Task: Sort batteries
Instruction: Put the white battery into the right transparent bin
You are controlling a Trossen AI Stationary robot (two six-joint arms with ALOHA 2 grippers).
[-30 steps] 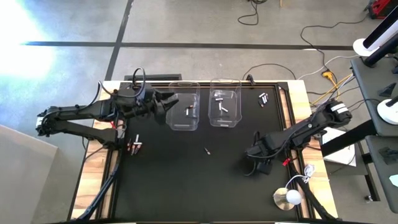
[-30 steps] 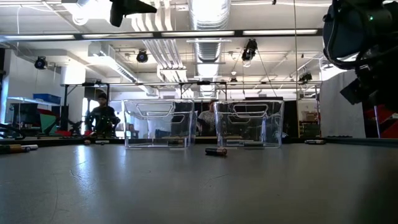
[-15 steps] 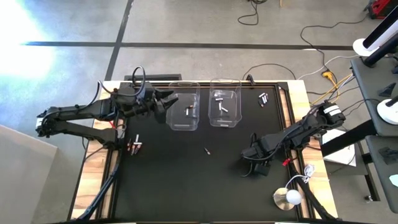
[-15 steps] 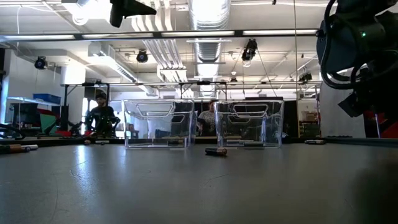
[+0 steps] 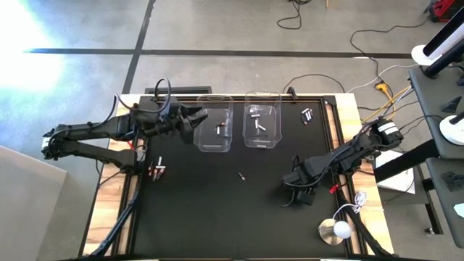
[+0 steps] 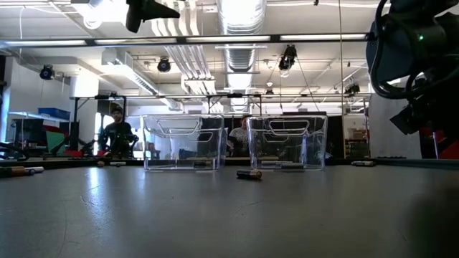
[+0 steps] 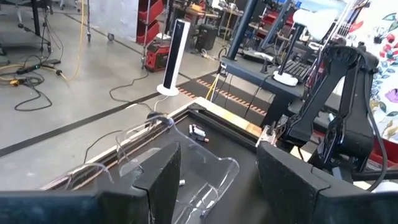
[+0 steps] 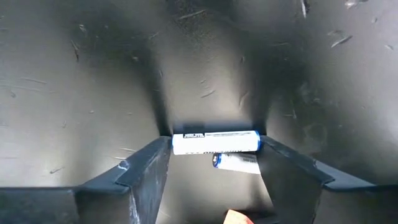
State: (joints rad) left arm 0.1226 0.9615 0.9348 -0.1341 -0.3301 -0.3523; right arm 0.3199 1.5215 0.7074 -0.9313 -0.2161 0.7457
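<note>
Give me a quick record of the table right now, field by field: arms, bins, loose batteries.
left gripper: open, empty, above the left bin
right gripper: down at the mat, fingers either side of a white battery; a second battery beside it
right bin: holds several batteries
loose: one battery mid-mat, a few at the far right, a few at the left edge

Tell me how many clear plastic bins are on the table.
2. The left bin and the right bin stand side by side at the table's far edge, the left one just in front of the left gripper. None appear hidden.
</note>
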